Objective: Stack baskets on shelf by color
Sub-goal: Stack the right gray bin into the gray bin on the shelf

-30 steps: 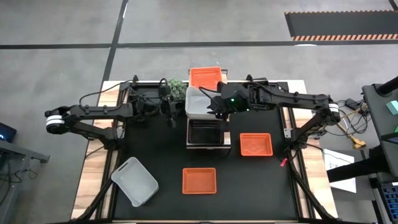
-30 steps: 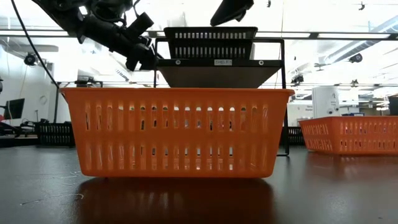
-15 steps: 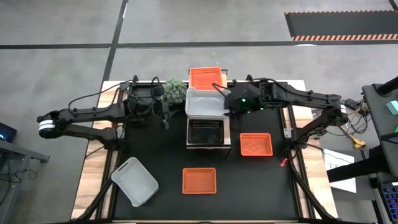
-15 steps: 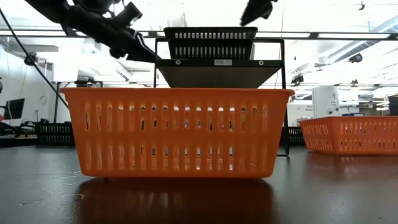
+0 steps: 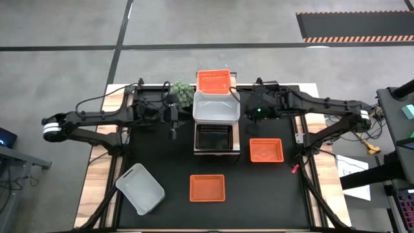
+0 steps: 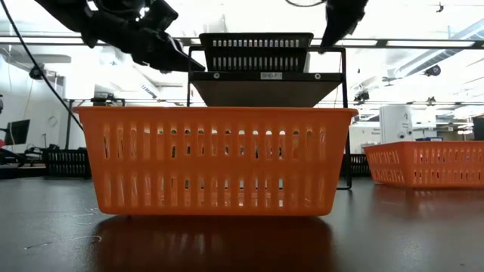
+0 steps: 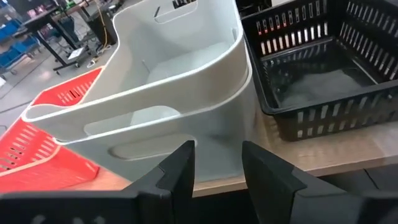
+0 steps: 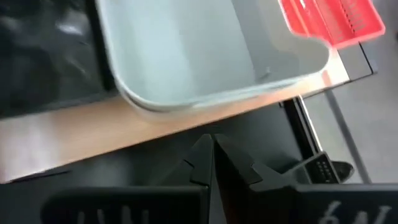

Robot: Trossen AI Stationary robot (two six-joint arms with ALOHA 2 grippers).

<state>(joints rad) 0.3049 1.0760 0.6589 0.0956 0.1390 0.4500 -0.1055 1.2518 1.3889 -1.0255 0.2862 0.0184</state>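
The shelf [image 5: 236, 144] runs near to far at the table's middle. On its wood top [image 7: 323, 149] stand a red-orange basket [image 5: 213, 81] at the far end, two nested white baskets [image 5: 217, 107] in the middle and a black basket [image 5: 213, 137] at the near end. My left gripper [image 5: 173, 126] hangs open to the left of the shelf, facing the white baskets [image 7: 168, 93]. My right gripper [image 5: 254, 111] hangs shut to the right of the shelf, beside the white baskets [image 8: 205, 56]. Neither touches anything.
On the table lie a white basket [image 5: 139, 188] near left, a red-orange basket [image 5: 207, 188] in front of the shelf and another [image 5: 266, 150] to its right. A small green plant [image 5: 182, 92] stands by the shelf's far left side.
My right gripper has drawn back from above the white baskets toward the table's right edge and now hangs clear of the shelf. The baskets on the shelf have stayed where they were.
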